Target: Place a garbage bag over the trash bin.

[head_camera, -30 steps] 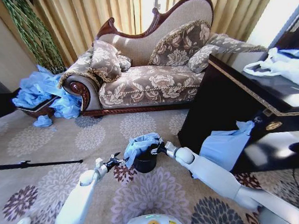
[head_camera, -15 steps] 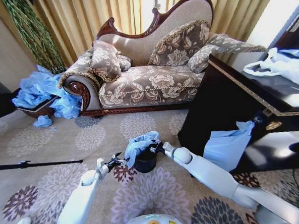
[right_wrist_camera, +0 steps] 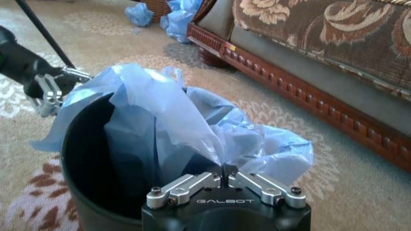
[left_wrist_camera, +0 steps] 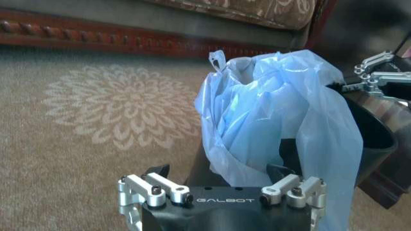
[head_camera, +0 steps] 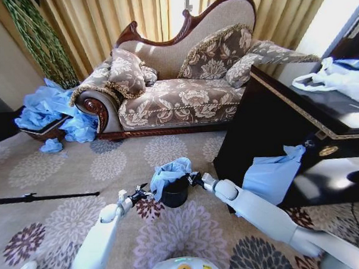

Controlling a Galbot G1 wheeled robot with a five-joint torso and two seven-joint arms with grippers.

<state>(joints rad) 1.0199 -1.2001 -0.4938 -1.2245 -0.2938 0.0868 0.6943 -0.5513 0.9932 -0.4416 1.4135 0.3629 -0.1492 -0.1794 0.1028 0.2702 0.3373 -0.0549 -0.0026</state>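
**Bag draped on the bin, both grippers working its edges**

Far out to the left gripper's outer side, against the sofa's (head_camera: pixel 165 81) carved arm, lies the heap of blue bags (head_camera: pixel 47 110) spilling from a brown basket; none of that is in play.

The left gripper (head_camera: pixel 141 193) sits low over the carpet (head_camera: pixel 62 169), just beside the trash bin (head_camera: pixel 175 193) on its left flank. Over the last second it has eased slightly down and toward the robot, while the bag's hanging fold stays with it. In the left wrist view its fingers (left_wrist_camera: pixel 280 172) stand apart, with a fold of the garbage bag (left_wrist_camera: pixel 270 115) hanging down between and just ahead of them; whether they have any film pinched cannot be told, so I call them spread.

Directly ahead of both grippers, between them, the light-blue bag is bunched over the bin's mouth and far rim, partly stuffed inside, one skirt trailing down the left wall. The near rim of the bin (right_wrist_camera: pixel 83 159) is bare black.

The right gripper (head_camera: pixel 194 179) touches the bin's right rim. It too has shifted a little toward the robot in this last second. In its own wrist view the fingertips are pressed together, and the bag (right_wrist_camera: pixel 173 115) runs right into the seam, so it looks clamped on the film.

Beyond the right arm stands the dark cabinet (head_camera: pixel 268 124), another blue bag (head_camera: pixel 270 175) hanging off it.

My reading: the small pull-back is not yet stretching the bag's mouth toward the uncovered near rim. The bag is on, yet not fitted all round.
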